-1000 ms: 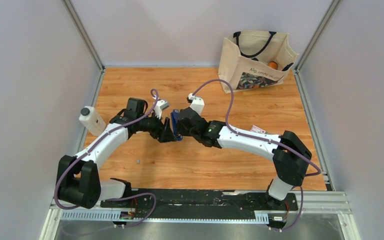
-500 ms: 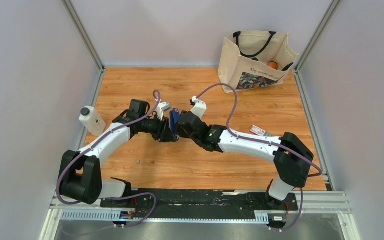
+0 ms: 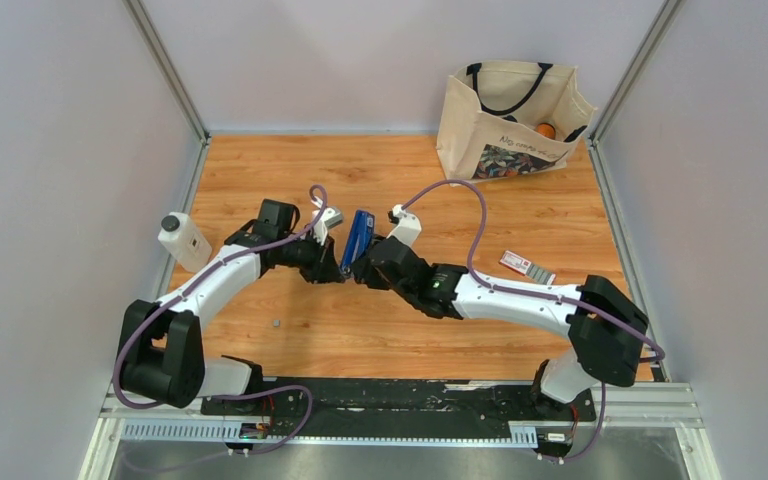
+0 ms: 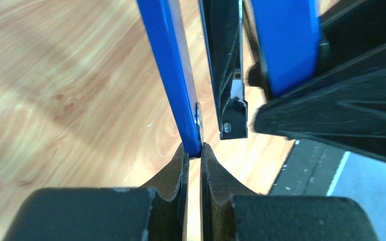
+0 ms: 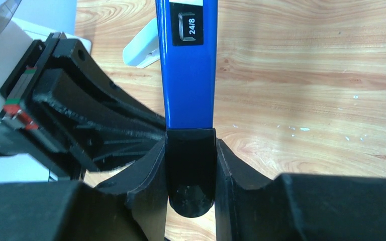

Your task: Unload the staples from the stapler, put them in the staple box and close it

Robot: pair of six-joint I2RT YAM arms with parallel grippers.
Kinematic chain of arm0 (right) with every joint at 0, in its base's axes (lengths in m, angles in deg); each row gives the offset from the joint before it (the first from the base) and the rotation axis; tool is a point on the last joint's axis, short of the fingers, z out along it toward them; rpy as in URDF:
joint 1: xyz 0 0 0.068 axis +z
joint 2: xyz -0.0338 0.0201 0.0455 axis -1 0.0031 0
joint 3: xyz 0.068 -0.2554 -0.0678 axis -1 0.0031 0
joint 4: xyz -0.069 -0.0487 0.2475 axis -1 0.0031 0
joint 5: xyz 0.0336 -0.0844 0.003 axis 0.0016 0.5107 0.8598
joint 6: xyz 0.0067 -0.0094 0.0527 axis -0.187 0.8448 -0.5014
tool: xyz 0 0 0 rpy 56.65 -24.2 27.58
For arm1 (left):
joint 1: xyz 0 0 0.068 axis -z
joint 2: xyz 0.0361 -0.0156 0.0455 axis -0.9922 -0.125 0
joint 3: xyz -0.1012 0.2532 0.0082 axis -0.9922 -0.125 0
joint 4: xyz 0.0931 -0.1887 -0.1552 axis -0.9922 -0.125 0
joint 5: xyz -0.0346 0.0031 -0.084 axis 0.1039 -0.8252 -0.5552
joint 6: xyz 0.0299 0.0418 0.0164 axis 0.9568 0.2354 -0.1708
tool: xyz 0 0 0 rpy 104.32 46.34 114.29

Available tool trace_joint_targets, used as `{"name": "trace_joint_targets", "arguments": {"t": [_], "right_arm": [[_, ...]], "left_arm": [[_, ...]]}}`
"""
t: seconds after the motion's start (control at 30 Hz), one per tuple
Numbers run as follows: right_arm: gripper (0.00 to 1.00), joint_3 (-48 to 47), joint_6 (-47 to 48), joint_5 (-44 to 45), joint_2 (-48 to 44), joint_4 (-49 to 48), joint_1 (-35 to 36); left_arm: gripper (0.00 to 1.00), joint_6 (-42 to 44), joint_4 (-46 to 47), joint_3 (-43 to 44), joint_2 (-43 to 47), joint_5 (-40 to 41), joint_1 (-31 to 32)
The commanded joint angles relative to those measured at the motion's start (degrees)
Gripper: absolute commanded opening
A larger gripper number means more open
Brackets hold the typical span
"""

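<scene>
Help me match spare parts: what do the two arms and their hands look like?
Both the left arm and right arm have white link shells between chunky black joint housings. A purple cable runs along each, looping free near the wrist. The left hand and right hand are matte black, each with two thick fingers curving to narrow tips.

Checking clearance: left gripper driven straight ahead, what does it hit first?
The slim blue stapler with black top part: the left gripper pinches its thin blue plate. The right gripper sits close beyond; depth unclear.
</scene>
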Motion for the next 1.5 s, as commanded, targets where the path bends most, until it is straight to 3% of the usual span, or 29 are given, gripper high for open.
{"name": "trace_joint_targets", "arguments": {"t": [0.0,0.53,0.9,1.47], "right_arm": [[0.0,3.3,3.6,-0.5,-4.5,-5.5,0.2],[0.0,12.8,14.1,-6.9,-8.3,-9.5,2.8],[0.0,20.2,15.4,-8.0,-12.7,-9.4,7.2],[0.0,20.2,15.3,-1.5,-12.0,-9.2,9.9]], "left_arm": [[0.06,9.7,1.2,0.9,2.2,5.6,0.3],[0.05,20.9,7.9,-0.7,2.9,23.4,3.0],[0.01,28.2,12.4,-2.5,3.8,33.5,6.3],[0.0,41.8,28.1,-13.8,7.4,50.2,14.6]]}}
